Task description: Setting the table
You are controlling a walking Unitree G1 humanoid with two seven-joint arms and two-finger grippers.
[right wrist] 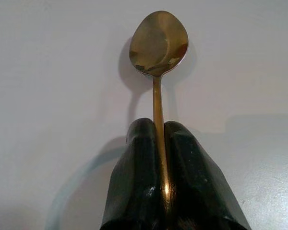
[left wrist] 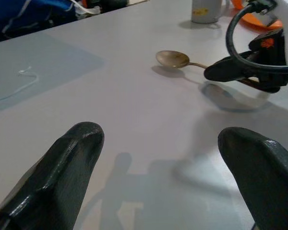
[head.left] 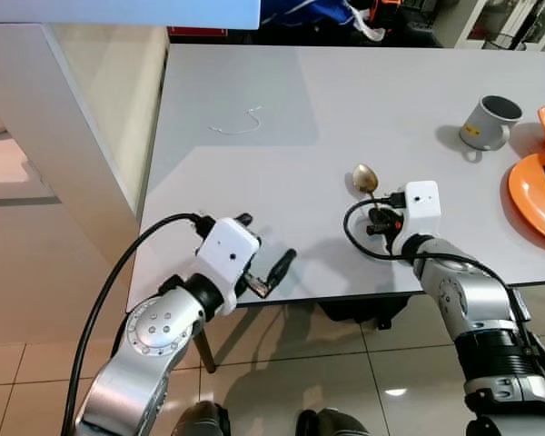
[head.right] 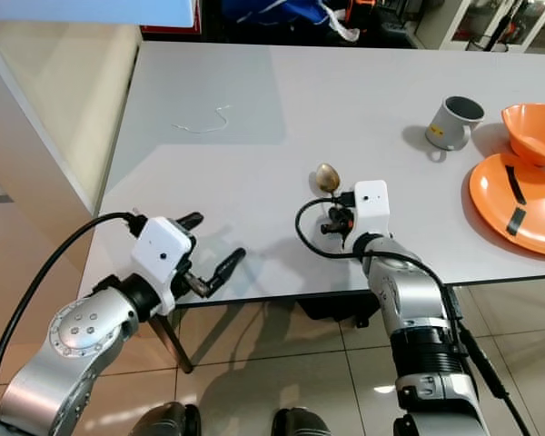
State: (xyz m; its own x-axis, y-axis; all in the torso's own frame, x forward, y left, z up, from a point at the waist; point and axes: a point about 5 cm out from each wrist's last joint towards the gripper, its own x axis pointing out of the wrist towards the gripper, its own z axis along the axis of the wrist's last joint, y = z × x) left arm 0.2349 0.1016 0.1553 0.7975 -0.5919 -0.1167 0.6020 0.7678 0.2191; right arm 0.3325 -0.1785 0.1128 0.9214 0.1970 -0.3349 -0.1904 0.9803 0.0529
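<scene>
Gold-toned metal spoon (right wrist: 158, 45) lies low over the white tabletop (head.left: 282, 100), its thin handle pinched between the closed black fingers of the right gripper (right wrist: 157, 143). Near the front edge, the left gripper (head.left: 271, 262) hovers, fingers spread wide and empty. Farther right stand a grey mug (head.left: 490, 122) and orange plate (head.left: 531, 193).

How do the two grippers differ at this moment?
The right gripper is shut on the spoon, its fingers clamped around the handle; the left gripper is open and holds nothing. The right gripper sits well over the table beside the orange plate; the left gripper hovers at the table's near edge. Both have two black fingers and point across the table.
</scene>
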